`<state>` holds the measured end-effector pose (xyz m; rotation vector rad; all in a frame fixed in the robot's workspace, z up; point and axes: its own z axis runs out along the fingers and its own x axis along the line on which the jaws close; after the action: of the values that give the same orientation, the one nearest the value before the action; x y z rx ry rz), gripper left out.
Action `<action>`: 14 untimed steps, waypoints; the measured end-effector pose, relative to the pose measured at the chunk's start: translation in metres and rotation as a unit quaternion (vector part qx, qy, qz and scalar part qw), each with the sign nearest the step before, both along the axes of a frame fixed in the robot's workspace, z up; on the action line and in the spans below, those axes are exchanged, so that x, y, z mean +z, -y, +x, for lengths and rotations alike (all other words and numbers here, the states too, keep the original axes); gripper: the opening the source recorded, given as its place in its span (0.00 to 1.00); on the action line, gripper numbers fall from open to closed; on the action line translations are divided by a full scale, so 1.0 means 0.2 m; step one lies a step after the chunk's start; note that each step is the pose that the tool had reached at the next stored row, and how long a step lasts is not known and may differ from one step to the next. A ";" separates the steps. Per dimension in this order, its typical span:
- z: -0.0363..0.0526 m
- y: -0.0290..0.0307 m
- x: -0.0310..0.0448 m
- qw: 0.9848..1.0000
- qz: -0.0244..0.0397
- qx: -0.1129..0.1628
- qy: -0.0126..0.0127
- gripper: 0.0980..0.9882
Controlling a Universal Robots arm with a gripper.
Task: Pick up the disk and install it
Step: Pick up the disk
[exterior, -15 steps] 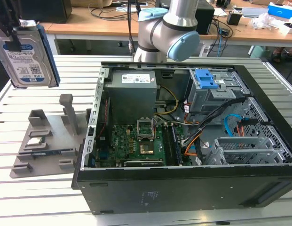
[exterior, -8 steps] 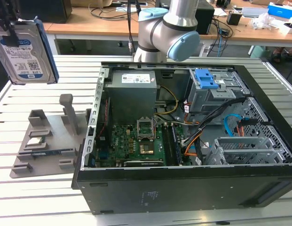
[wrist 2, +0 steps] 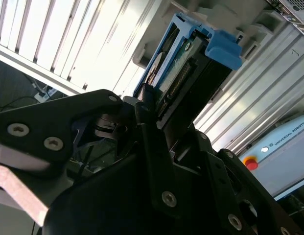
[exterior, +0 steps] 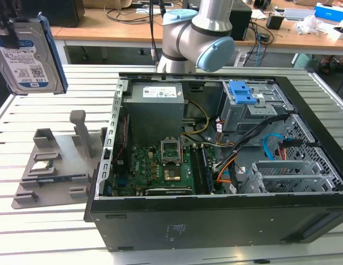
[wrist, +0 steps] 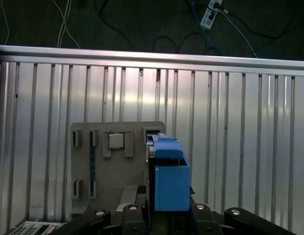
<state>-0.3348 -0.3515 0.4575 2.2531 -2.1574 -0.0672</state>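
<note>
Slatted table point(exterior: 49, 232) carries computer case point(exterior: 215, 223) holding motherboard point(exterior: 154, 165); hand point(wrist 2: 164, 120) grips disk point(exterior: 30, 55).

Print on four items:
- the disk point(exterior: 30, 52): white-and-blue label point(exterior: 22, 62) covers most of its face. It has barcodes and fine print, too small to make out.
- power supply point(exterior: 156, 113): white sticker point(exterior: 160, 93) along its edge nearest the arm's base, text too small.
- computer case point(exterior: 215, 221): small pale marking point(exterior: 177, 227) mid-panel on the black outer wall.
- second wrist view: grey control box point(wrist 2: 284, 156) has one line of lettering point(wrist 2: 289, 136) near a red button point(wrist 2: 250, 162).
</note>
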 end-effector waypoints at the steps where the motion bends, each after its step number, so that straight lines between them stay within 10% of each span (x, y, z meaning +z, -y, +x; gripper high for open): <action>1: 0.000 0.000 0.008 1.000 0.000 0.000 0.000 0.30; 14: 0.000 0.000 0.116 1.000 0.000 0.000 0.000 0.30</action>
<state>-0.3348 -0.3515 0.4806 2.2531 -2.1573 -0.0673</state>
